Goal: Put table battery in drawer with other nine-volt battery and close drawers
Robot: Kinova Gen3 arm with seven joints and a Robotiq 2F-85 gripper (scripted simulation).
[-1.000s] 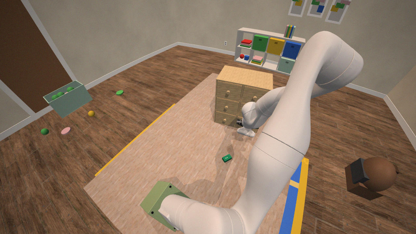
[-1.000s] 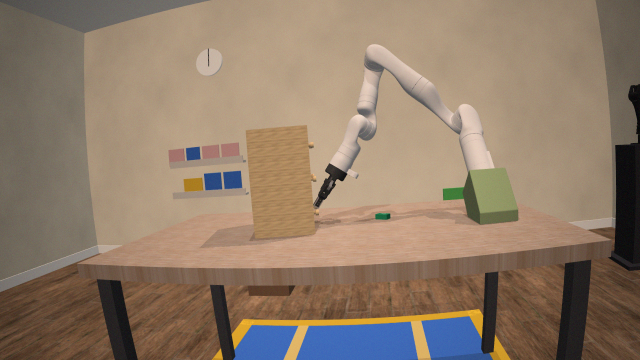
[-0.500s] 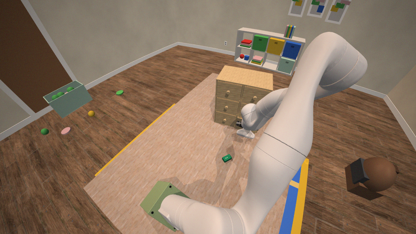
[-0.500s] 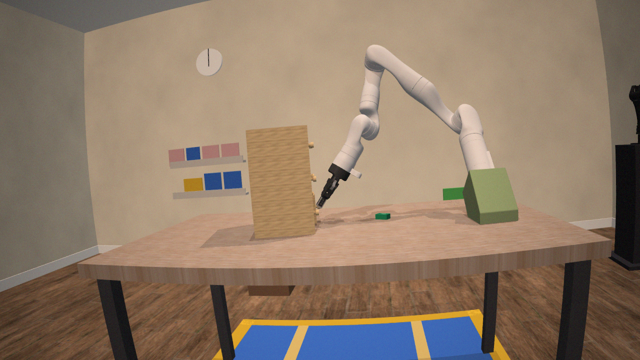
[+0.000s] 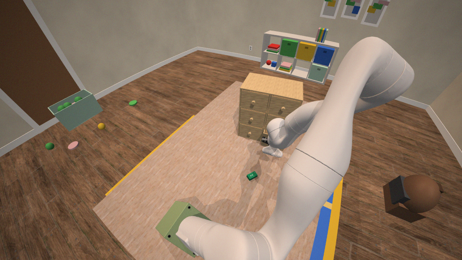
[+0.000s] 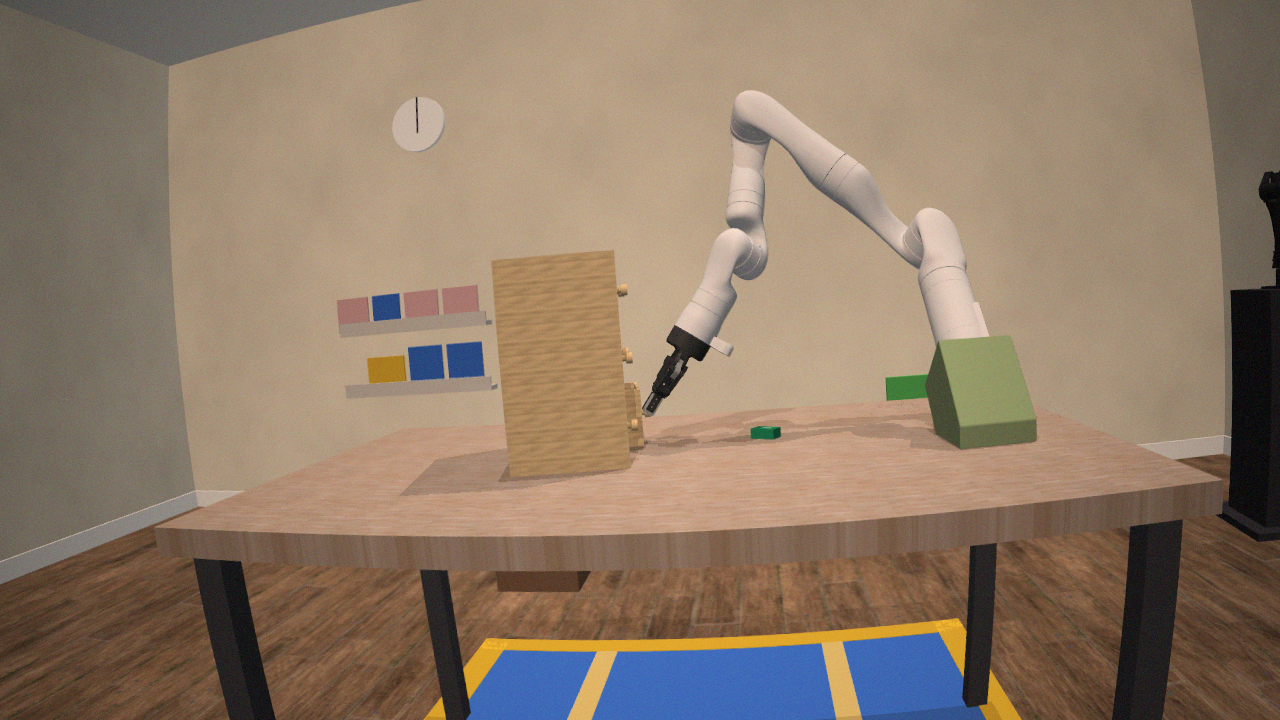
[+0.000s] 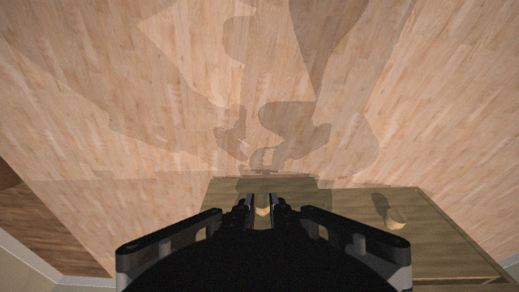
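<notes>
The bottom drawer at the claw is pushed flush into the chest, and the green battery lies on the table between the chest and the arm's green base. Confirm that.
Not flush: the bottom drawer at the claw sticks out of the chest, as the exterior view shows. The rest stands.

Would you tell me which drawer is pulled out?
The bottom right drawer, facing the chest's front: it alone juts out, and the gripper holds its knob.
</notes>
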